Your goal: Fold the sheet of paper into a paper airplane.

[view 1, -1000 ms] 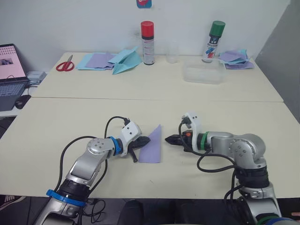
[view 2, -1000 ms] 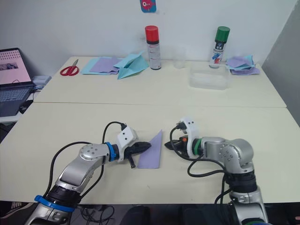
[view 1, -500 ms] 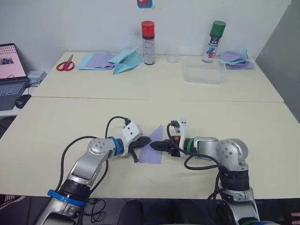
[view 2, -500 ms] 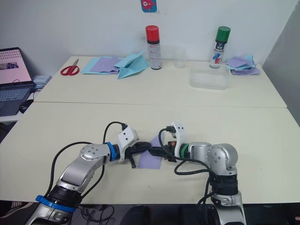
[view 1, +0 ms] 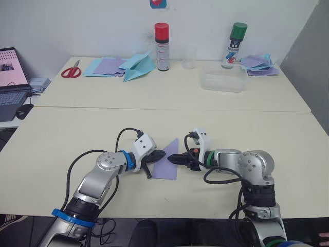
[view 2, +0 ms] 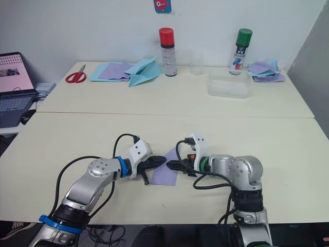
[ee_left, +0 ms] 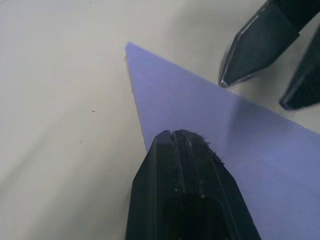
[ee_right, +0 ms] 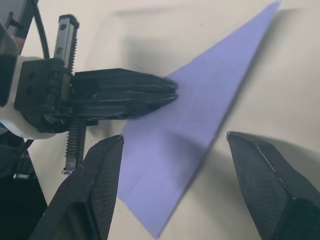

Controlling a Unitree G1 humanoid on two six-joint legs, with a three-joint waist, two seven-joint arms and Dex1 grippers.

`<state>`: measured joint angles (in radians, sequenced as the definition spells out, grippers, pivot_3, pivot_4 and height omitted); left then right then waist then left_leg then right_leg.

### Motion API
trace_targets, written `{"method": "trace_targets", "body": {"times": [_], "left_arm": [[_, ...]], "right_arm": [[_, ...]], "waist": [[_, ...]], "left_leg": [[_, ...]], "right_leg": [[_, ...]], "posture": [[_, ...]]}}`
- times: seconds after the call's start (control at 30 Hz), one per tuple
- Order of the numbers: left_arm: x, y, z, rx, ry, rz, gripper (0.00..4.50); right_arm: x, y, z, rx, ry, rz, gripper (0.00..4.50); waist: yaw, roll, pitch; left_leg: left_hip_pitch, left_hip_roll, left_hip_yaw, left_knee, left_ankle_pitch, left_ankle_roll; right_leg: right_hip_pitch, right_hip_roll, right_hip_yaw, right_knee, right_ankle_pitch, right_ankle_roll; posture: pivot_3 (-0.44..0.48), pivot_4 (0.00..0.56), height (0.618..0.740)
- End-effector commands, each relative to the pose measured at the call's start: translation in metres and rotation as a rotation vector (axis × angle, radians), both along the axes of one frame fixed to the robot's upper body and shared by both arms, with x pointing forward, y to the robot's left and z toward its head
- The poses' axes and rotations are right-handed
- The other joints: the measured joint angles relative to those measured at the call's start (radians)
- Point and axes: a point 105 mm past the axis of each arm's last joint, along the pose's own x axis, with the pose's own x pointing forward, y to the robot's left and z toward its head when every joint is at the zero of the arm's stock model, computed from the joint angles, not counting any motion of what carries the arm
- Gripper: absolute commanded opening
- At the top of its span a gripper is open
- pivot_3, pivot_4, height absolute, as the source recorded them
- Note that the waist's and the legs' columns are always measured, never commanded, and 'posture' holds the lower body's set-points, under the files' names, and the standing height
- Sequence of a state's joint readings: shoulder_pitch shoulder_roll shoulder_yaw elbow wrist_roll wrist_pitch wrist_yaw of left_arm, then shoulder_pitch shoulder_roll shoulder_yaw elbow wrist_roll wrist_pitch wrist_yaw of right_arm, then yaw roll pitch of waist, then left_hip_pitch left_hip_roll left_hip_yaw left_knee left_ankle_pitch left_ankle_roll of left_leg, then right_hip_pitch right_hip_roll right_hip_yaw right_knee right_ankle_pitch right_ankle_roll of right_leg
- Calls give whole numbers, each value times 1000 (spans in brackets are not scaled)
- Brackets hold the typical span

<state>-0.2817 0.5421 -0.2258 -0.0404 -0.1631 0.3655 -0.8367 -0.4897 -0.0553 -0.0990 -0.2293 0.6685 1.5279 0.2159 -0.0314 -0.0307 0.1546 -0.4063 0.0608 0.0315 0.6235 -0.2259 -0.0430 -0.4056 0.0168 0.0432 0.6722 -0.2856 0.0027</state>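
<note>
The left gripper (view 1: 160,154), its black fingers closed together, presses on the left edge of the thin, matte lavender-purple sheet of paper (view 1: 168,160), folded to a long flat triangle. The sheet lies near the cream worktop's (view 1: 61,134) front edge, point aimed at the back edge. Equally near, the right gripper (view 1: 172,159) straddles its right edge, fingers spread.

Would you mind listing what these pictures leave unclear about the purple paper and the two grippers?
- Sheet of paper: its left edge lies under the left gripper in the eye views; any layers or creases are unreadable.
- Right gripper: open over the sheet, but whether the fingers touch it is unclear.
</note>
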Motion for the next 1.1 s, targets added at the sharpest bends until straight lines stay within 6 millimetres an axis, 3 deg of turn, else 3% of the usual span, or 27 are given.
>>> {"method": "trace_targets", "body": {"times": [0.03,0.77,0.87,1.0,1.1], "left_arm": [[-5,2,-19,13,77,19,0],[-6,1,-20,4,83,30,0],[-7,2,-20,4,83,34,0],[-7,3,-21,5,84,38,0],[-8,3,-21,5,85,37,0]], "right_arm": [[1,-3,8,0,-25,-8,3441],[-11,22,3,121,110,46,3441],[-6,6,3,-82,-108,114,3441],[4,0,18,-111,-380,189,3441],[11,2,29,-130,-619,257,2459]], "waist": [[0,0,0],[0,0,0],[1,1,1],[-1,0,0],[-1,0,0]], "left_leg": [[0,0,0,0,0,0],[0,0,0,0,0,0],[0,0,0,0,0,0],[-1,-1,0,1,0,0],[-1,-1,0,1,0,0]], "right_leg": [[0,0,0,0,0,0],[0,0,0,1,0,0],[0,0,0,0,0,0],[1,0,0,-2,0,1],[0,1,-1,-2,0,1]], "posture": [[0,150,740],[0,150,740],[0,150,740],[0,150,740],[0,150,740]]}}
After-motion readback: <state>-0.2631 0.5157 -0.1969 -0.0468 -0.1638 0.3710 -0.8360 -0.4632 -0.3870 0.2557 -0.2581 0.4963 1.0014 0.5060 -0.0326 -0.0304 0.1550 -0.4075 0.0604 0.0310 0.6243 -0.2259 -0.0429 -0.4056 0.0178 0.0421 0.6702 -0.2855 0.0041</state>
